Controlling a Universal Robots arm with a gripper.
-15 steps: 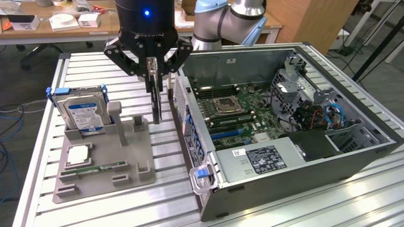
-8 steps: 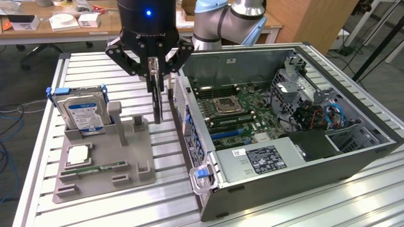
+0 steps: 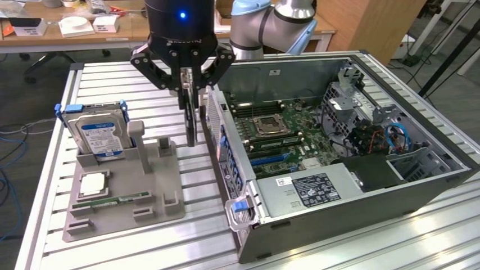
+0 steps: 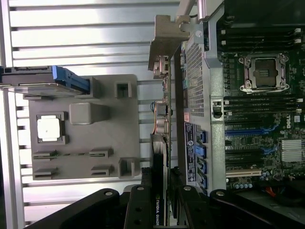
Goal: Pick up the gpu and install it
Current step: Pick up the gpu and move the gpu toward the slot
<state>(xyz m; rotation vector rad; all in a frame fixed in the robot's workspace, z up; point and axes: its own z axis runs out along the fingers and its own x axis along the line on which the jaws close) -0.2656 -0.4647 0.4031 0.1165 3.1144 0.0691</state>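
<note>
Near the front edge of the table [image 3: 112, 76], toward the exterior view's left, sits a gray tray [image 3: 161, 185]. A small green memory stick [image 3: 112, 201] lies in the tray's near part. A square chip [image 3: 91, 184] sits just behind the stick. At the tray's far end a drive [image 3: 99, 135] with a blue label stands up on its edge.

Beside the tray, toward the exterior view's right, is a big open case [image 3: 360, 208]. You can see the green board [image 3: 281, 132] inside it.

The gripper [image 3: 192, 95] is pinching the gpu [image 3: 193, 126] by its top end. The gpu hangs straight down in the gap between the tray and the case. It is just beside the case wall and outside the case. Its silver bracket [image 4: 164, 43] is at the end away from the gripper.

Behind it all is the arm [image 3: 270, 22].
</note>
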